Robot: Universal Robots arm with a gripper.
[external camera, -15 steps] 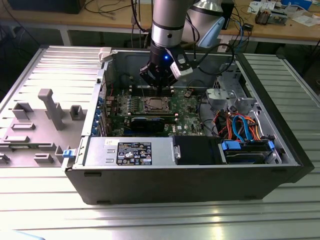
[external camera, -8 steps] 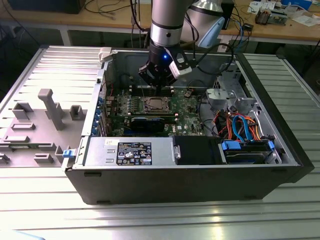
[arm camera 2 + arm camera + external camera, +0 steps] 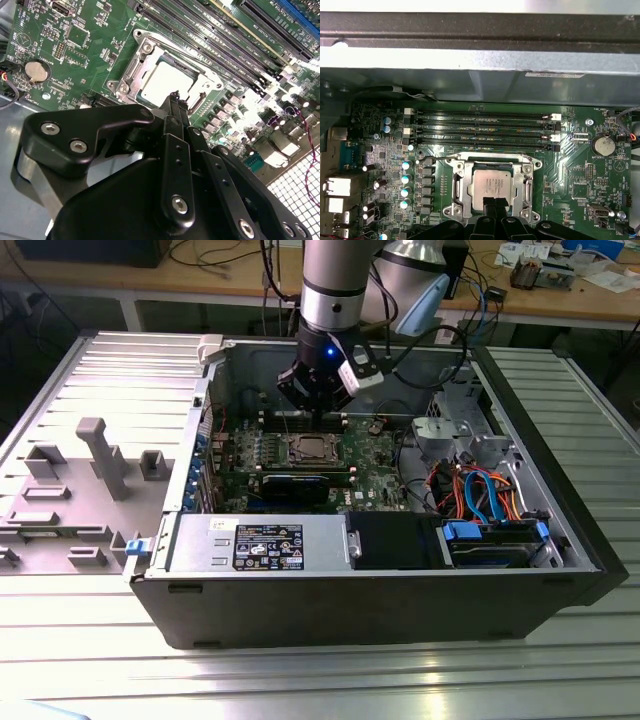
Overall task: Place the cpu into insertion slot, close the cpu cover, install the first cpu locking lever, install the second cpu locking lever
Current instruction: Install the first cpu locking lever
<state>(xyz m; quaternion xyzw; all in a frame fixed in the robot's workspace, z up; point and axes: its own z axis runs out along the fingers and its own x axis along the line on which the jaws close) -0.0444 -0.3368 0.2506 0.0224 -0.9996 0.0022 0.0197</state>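
First wrist view: cpu [image 3: 492, 186] seated in insertion slot [image 3: 458, 187], cpu cover [image 3: 527, 190] down. Gripper [image 3: 496, 204] clenched, empty, tips at socket's near edge. Levers thin; approach low, precise.

A: Any print legible inside the open computer case?

B: Some can be made out. In the exterior view, a black label [image 3: 268, 546] with white blocks of small print and marks sits on the power supply [image 3: 255, 544], with a small white sticker [image 3: 216, 526] near it.

A: And closer in?

B: In the first wrist view, the cpu [image 3: 491, 186] carries faint engraved lines on its metal top, too fine to read. A pale strip label [image 3: 554, 75] is stuck on the chassis wall [image 3: 445, 82]. Tiny white lettering dots the motherboard [image 3: 572, 165], including beside the coin battery [image 3: 603, 145], where it reads "BATTERY".
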